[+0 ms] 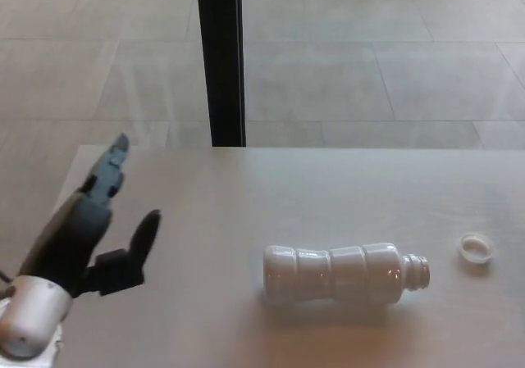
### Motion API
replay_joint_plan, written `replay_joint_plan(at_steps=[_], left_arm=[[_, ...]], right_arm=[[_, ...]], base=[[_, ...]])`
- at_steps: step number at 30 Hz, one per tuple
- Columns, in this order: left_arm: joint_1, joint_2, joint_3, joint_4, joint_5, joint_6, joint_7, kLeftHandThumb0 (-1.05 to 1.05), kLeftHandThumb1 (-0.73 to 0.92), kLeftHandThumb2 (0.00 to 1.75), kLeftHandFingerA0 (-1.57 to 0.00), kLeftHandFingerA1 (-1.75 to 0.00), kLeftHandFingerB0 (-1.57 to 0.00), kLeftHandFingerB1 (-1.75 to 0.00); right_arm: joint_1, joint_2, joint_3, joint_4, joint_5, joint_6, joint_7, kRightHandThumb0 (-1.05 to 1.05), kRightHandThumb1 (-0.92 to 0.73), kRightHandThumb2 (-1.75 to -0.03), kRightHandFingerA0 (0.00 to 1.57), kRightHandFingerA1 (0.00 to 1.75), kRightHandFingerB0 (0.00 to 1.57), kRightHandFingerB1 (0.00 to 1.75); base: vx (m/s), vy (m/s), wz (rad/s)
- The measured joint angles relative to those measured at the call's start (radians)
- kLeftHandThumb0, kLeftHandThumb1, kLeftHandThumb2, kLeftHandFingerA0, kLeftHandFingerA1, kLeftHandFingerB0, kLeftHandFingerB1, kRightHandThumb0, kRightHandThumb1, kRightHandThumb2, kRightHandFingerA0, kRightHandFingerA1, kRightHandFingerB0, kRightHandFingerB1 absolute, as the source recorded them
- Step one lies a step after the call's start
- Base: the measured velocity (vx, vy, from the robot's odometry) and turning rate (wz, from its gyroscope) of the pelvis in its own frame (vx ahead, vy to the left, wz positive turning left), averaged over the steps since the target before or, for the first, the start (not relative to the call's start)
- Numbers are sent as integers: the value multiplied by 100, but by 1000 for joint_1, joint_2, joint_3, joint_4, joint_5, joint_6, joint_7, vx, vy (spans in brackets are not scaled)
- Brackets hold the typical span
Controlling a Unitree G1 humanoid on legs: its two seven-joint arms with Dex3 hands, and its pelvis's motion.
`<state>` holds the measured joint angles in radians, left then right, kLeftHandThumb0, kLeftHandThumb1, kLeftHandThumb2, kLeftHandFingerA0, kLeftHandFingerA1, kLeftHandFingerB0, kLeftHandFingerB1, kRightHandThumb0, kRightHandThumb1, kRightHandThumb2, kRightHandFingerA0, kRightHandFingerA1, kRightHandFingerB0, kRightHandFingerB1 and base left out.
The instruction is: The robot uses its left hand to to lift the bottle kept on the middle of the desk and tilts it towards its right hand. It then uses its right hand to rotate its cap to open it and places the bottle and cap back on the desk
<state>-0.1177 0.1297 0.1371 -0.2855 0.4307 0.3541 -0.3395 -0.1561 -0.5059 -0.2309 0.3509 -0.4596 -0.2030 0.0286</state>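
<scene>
One hand shows, the left hand [86, 241], nearest the camera at the near left edge of the surface [213, 220]; its fingers [108, 171] are spread apart with the thumb held out, gripping nothing, and it sits well to the left of the bottle [344, 274], clear of it. No part of the right hand is in view

Farther in, the bottle lies on its side around the middle of the surface, base toward the left hand, open neck pointing away to the right. Its cap [476, 248] lies flat just beyond the neck to the right and a little farther back, near the bottle but not touching it. Behind the bottle the surface runs bare to its far edge, and beyond that stands a dark post [220, 56] on a pale tiled floor [369, 56]

Judging by this, the unscrewing is done and both pieces are back on the surface, so the task reads as at its final step, with the hands released. Little seems left to do: the left hand needs only to stay clear of the bottle, which lying down could roll if nudged. Whether the bottle was meant to stand upright cannot be told from the task wording
</scene>
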Motion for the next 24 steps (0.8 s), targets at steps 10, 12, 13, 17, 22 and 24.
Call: replay_joint_plan(at_steps=[10,12,13,17,22,24], left_arm=[[138,80,318,266,-117,-9,-6,-95,84,118,0,-25,0,-19],[182,91,387,352,-142,-9,-6,-105,84,112,0,-13,0,-2],[198,95,415,389,-153,-9,-5,-103,85,113,0,-11,0,0],[255,104,507,531,-188,-14,-1,-99,87,112,0,-11,0,0],[318,106,626,723,-237,-24,13,-78,91,68,0,-13,0,-11],[332,106,662,776,-254,-28,16,-79,70,101,-13,-56,-4,-29]], right_arm=[[109,-26,-179,121,49,-3,-3,-82,-63,-108,4,51,5,34],[132,-27,-222,163,65,-4,-6,-89,-71,-110,4,35,5,21],[143,-27,-240,182,72,-5,-8,-82,-70,-111,4,32,5,22],[172,-26,-306,248,98,-6,-11,-96,-77,-113,0,15,13,10],[204,-26,-420,351,149,-3,-13,-105,-86,-117,0,13,0,0],[209,-25,-455,383,165,-1,-15,-105,-88,-117,0,8,0,0]], base=[[0,0,0],[0,0,0],[0,0,0],[0,0,0],[0,0,0],[0,0,0]])
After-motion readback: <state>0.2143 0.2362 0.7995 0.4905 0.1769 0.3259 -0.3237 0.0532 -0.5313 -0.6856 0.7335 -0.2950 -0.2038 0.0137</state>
